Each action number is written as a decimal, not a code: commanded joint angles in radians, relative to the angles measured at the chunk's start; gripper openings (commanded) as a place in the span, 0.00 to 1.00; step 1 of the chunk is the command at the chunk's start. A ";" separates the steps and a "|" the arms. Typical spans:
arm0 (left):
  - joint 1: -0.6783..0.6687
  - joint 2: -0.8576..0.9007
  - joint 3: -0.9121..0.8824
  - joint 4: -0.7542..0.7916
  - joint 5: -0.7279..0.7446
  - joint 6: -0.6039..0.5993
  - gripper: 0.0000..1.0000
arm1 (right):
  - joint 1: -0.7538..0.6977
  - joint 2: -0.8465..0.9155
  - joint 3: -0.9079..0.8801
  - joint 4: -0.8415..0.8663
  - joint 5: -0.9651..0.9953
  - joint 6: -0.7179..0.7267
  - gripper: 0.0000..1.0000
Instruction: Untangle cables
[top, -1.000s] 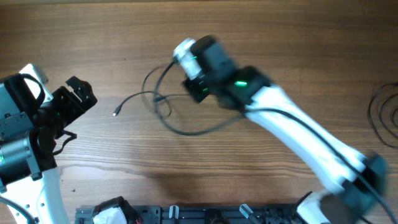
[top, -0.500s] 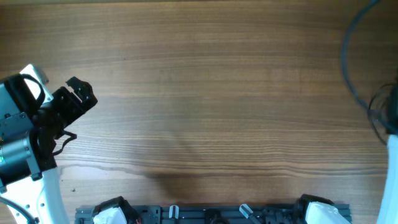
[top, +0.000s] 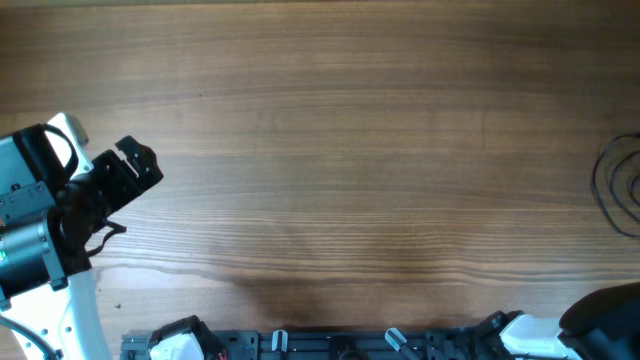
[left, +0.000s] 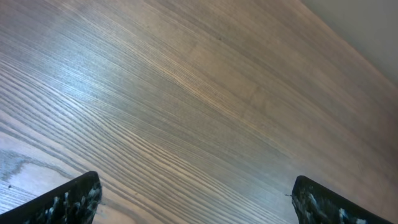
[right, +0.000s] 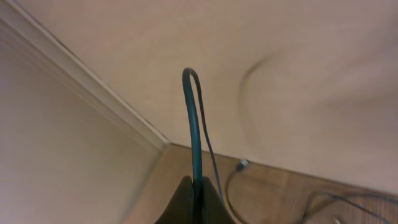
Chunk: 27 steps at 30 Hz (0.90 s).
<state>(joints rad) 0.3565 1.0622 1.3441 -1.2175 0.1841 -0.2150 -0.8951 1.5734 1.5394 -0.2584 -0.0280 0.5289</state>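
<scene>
In the right wrist view my right gripper (right: 196, 184) is shut on a thin dark cable (right: 190, 118), which rises from the pinched fingers in a narrow loop. Behind it a small plug end (right: 243, 164) and more cable strands (right: 348, 202) lie on the wood. From overhead, only black cable loops (top: 615, 185) at the table's far right edge show, and part of the right arm (top: 605, 315) sits in the bottom right corner with its gripper out of frame. My left gripper (top: 136, 165) hovers at the left side, fingers (left: 69, 200) spread wide over bare wood with nothing between them.
The wooden table (top: 330, 150) fills the overhead view. A dark rail with the arm mounts (top: 330, 345) runs along the front edge. The right wrist camera looks sideways and slightly down at a corner of pale walls.
The right arm swung from the table's middle to the right and out of the overhead view, taking the tangled cable off the middle. The left gripper shifted slightly.
</scene>
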 joint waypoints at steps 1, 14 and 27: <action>0.006 -0.002 0.010 -0.007 0.005 0.048 1.00 | -0.030 0.081 0.001 0.000 -0.033 0.021 0.04; 0.006 0.001 0.010 -0.029 0.005 0.080 1.00 | -0.149 0.321 -0.001 -0.423 -0.306 0.163 1.00; 0.005 0.002 0.010 -0.068 0.051 0.077 1.00 | 0.040 0.321 -0.001 -0.763 -0.821 -0.380 1.00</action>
<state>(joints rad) 0.3565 1.0634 1.3441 -1.2678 0.2111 -0.1543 -0.9436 1.8805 1.5394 -1.0115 -0.6918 0.3943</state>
